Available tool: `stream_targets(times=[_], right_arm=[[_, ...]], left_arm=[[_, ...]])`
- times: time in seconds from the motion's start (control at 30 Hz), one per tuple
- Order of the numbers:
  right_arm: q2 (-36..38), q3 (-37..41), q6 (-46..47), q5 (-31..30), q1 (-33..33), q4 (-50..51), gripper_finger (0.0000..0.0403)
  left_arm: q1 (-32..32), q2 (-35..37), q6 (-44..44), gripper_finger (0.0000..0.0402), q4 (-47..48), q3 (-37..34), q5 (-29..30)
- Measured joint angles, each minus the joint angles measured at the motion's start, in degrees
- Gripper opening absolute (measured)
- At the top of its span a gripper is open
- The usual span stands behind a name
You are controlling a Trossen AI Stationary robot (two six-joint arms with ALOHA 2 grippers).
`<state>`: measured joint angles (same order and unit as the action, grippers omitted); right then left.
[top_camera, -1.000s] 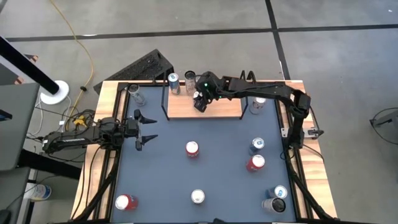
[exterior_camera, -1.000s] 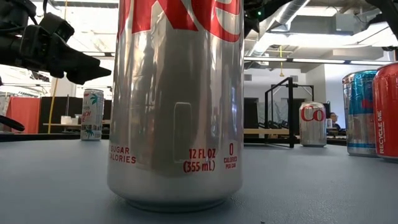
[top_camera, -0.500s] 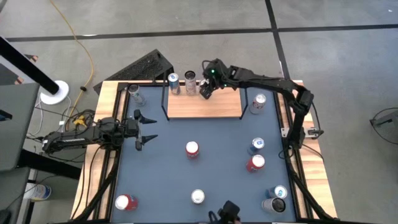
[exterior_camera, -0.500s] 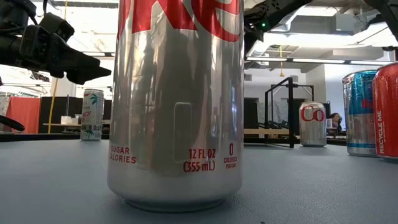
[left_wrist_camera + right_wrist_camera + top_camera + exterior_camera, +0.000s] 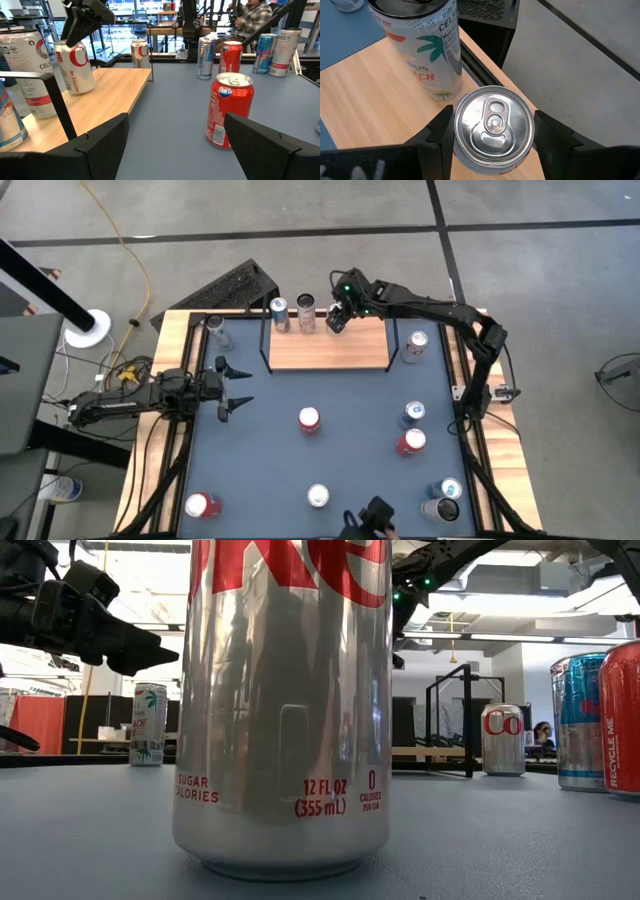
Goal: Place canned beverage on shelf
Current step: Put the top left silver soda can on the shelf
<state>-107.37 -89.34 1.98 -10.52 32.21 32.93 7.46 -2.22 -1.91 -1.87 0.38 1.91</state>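
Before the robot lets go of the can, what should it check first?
1. Right gripper holds the silver can: ok, jaws shut on its sides.
2. Can is above the shelf: ok, though close to the back rail.
3. Can's bottom rests on the wood: cannot tell for sure; the left wrist view suggests it does.
4. Can is upright: ok.
5. Room beside the palm-tree can: ok, close but apart.
6. Left gripper is out of the way: ok, at the table's left side, jaws open.
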Motion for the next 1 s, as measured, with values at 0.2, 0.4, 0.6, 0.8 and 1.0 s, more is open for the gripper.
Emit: stream_targets(times=[0.2,0.4,0.6,0.8,1.0], right_arm=[[0.0,0.1,0.0,0.0,0.2,-0.3,0.0217],[0.0,0.1,0.8,-0.1,0.2,-1.0,0.0251],[-0.2,-0.9,1.0,-0.3,0.1,-1.2,0.0266],[-0.6,-5.5,0.9,-0.1,0.0,3.0,0.0267],[-0.3,-11.9,-0.4,-0.2,-0.6,7.1,0.0267]], left_arm=[[0.0,0.0,0.0,0.0318,0.0,0.0,0.0],[0.0,0.0,0.0,0.0318,0.0,0.0,0.0],[0.0,0.0,0.0,0.0318,0.0,0.0,0.0],[0.0,0.0,0.0,0.0318,0.0,0.0,0.0],[0.0,0.0,0.0,0.0318,0.0,0.0,0.0]])
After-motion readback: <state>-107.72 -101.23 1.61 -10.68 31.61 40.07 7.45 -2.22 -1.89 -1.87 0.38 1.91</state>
